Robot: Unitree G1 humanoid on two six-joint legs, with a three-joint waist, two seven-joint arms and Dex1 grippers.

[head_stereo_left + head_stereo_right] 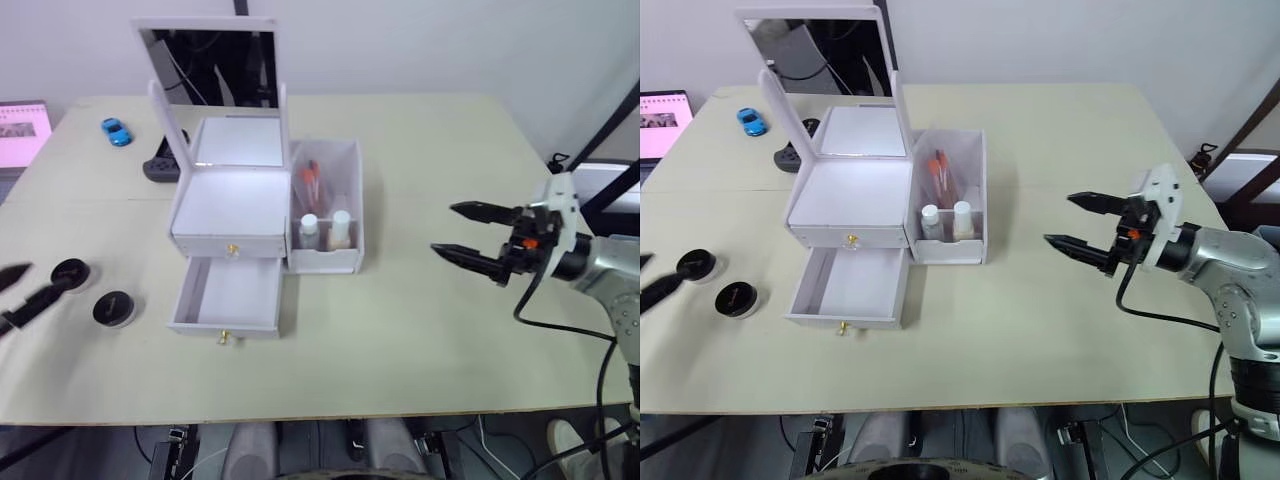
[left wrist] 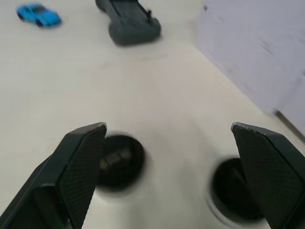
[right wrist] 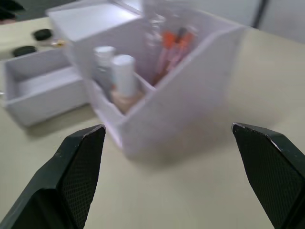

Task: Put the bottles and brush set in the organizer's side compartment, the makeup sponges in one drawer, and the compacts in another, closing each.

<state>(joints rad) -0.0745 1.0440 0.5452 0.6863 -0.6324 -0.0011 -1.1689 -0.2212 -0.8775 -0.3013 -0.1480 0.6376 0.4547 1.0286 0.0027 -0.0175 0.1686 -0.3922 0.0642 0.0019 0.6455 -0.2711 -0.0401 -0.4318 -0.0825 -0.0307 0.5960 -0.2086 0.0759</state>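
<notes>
Two black compacts (image 1: pixel 70 272) (image 1: pixel 113 308) sit on the table (image 1: pixel 430 330) just left of the organizer's open lower drawer (image 1: pixel 228 296). I have my left hand (image 2: pixel 171 171) spread wide and empty above them, ready to grasp one. My right hand (image 1: pixel 478 238), also open and empty, waits clear. Bottles (image 1: pixel 325 230) already stand in the side compartment (image 1: pixel 325 200).

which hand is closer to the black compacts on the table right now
Left. The left hand is open right beside the two compacts, at the table's left edge. The right hand, also open, hangs far off on the other side of the organizer.
</notes>
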